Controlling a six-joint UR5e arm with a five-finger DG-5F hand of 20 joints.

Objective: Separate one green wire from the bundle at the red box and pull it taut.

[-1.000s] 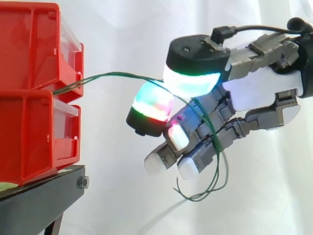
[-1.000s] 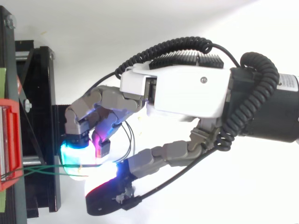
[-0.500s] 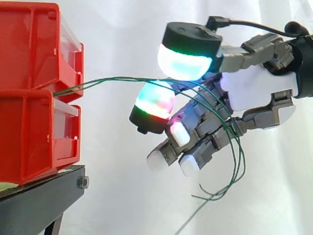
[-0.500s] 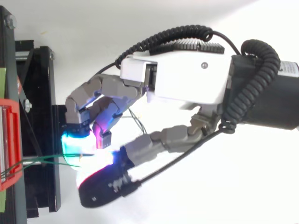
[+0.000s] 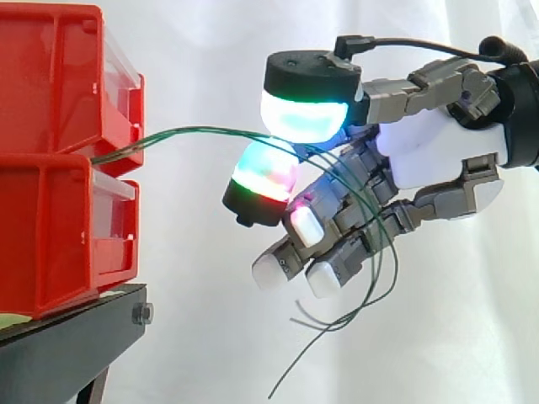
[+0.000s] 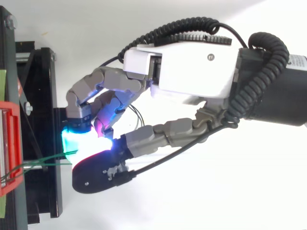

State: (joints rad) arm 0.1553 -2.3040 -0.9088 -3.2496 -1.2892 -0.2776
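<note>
Green wires ran from the red bins at left to the hand at centre right, whose glowing pads pinched several strands. Best, I judged, to shed all but one, then draw rightward until it straightened.

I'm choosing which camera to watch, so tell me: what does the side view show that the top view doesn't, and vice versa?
Side view: two stacked red plastic bins, thin green wires arching out from between them, and loose ends dangling below the hand. Top view: the hand's white back and the wires crossing the black metal stand. Both: the hand pinching the wires near the bins.
</note>
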